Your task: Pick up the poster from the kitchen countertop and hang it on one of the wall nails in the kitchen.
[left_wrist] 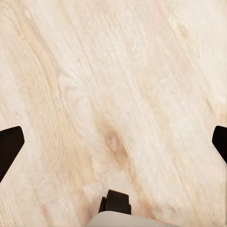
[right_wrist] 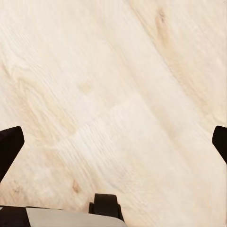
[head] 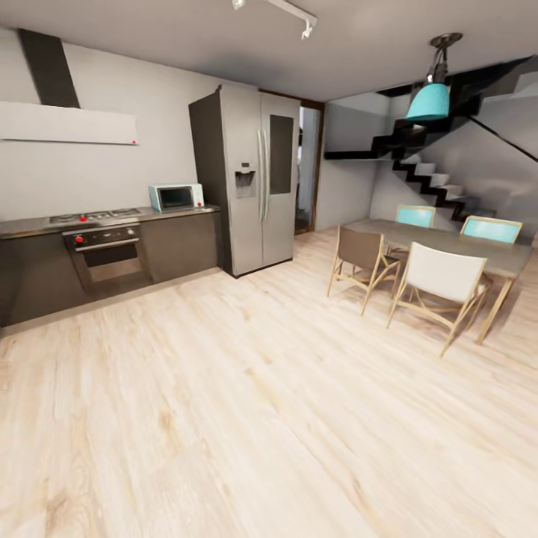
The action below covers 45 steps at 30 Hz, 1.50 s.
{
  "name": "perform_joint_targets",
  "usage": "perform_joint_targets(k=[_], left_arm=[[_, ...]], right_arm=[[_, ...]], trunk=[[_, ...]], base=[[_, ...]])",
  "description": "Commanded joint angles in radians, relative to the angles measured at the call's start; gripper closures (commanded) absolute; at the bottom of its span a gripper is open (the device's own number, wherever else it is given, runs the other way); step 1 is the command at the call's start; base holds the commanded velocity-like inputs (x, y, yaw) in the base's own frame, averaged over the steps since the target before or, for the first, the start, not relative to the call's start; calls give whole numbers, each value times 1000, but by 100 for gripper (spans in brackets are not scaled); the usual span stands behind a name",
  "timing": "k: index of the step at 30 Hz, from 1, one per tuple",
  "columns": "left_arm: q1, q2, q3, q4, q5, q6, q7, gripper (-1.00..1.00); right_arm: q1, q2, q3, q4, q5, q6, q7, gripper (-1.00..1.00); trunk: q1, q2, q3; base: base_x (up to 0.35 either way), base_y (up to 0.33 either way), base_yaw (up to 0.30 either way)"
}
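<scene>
Zero sign of the poster from where you stand; going by the task it should lie on the kitchen countertop (head: pixel 30 224), the grey strip over dark cabinets along the far left wall, so treat its spot as unknown until you roll closer. My guess is that a poster is light, thin and flat, stiff enough if framed but easy to flex or scuff, so plan to pinch it at an edge near the top and keep it upright; no wall nails resolve at this range. On that run you have a steel gas hob (head: pixel 96 217), an oven (head: pixel 108 254) with red knobs, and a pale blue microwave (head: pixel 176 196); a tall brushed-steel fridge (head: pixel 254 179) closes the end. Wood-grain plank floor (head: pixel 246 418) is matte and pale. The left gripper (left_wrist: pixel 113 142) and right gripper (right_wrist: pixel 113 142) both hang over bare planks, dark fingertips at opposite frame edges, spread wide, holding nothing. Dining table (head: pixel 508 258) and chairs sit right.
</scene>
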Motion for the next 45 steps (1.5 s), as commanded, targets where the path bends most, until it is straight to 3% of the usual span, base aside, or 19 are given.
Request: perform_joint_targets(k=[1,12,21,30,45], left_arm=[[0,-1,3,-2,0,0,-1,-100],[0,-1,3,-2,0,0,-1,-100],[0,-1,5,-3,0,0,-1,-100],[0,-1,33,-3,0,-1,-3,-100],[0,-1,38,-3,0,-1,-4,-100]], right_arm=[[-1,0,8,1,1,-2,-9,-100],[-1,2,8,0,2,-2,-12,-100],[-1,2,9,-1,1,-2,-76,-100],[-1,2,9,-1,1,-2,-82,-100],[-1,2,9,-1,1,-2,-82,-100]], trunk=[[1,0,-1],[1,0,-7],[1,0,-11],[1,0,-16],[1,0,-23]], base=[[316,-123,244],[319,-114,262],[324,-84,275],[332,-14,276],[339,0,276]])
